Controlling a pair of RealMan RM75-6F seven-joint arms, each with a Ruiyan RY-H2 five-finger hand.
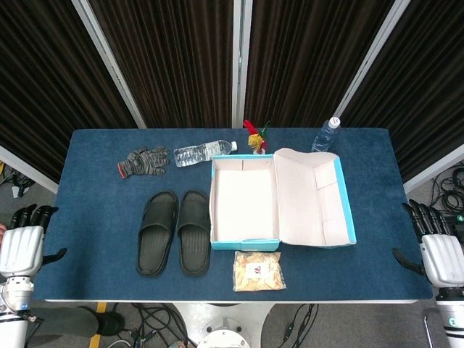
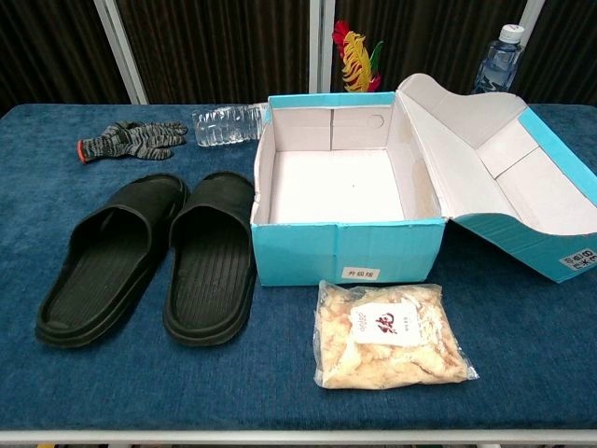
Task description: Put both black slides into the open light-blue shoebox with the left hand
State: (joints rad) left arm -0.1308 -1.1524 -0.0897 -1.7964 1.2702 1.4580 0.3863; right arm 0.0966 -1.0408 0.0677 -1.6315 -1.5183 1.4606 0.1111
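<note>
Two black slides lie side by side on the blue table, toes pointing away: the left slide and the right slide. Right beside them stands the open light-blue shoebox, its inside bare and its lid folded out to the right. My left hand hangs off the table's left edge, fingers apart, holding nothing. My right hand is off the right edge, also holding nothing. Neither hand shows in the chest view.
A bag of snacks lies in front of the box. Behind are grey knit gloves, a lying water bottle, a red-yellow feathered toy and an upright bottle.
</note>
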